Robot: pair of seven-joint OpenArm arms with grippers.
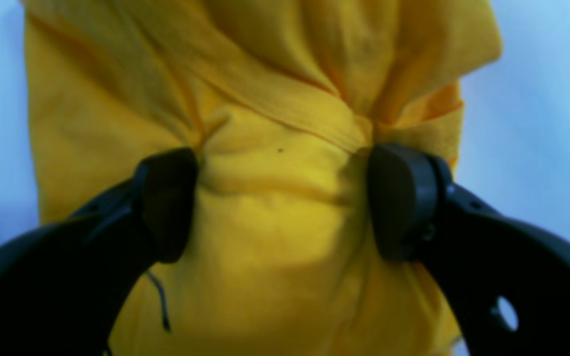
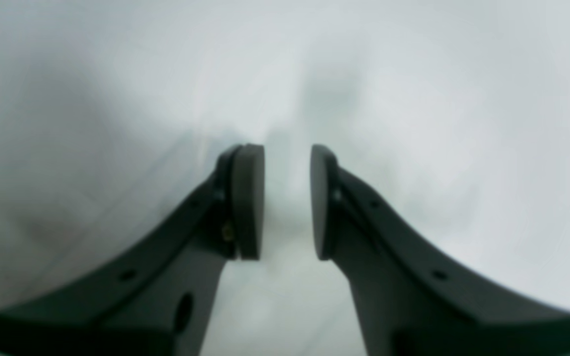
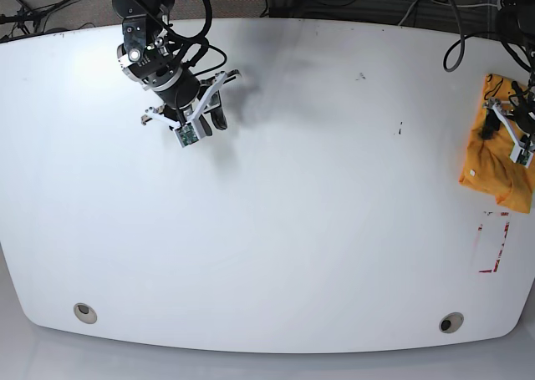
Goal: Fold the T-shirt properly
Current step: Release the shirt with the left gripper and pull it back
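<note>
The orange-yellow T-shirt (image 1: 117,99) lies crumpled in a small heap at the table's far right edge (image 3: 495,167). My left gripper (image 1: 282,165) is down on it, open, its two black fingers (image 1: 166,198) wide apart with a bunched ridge of cloth between them. No print shows on the cloth. In the base view the left gripper (image 3: 487,128) sits over the heap's upper part. My right gripper (image 2: 287,168) hovers over bare white table at the back left (image 3: 213,119), its pads a narrow gap apart and holding nothing.
The white table (image 3: 318,213) spans the whole base view. A red tape outline (image 3: 493,242) is marked just below the shirt. Two round holes (image 3: 84,312) (image 3: 451,322) sit near the front edge. Cables lie beyond the back edge.
</note>
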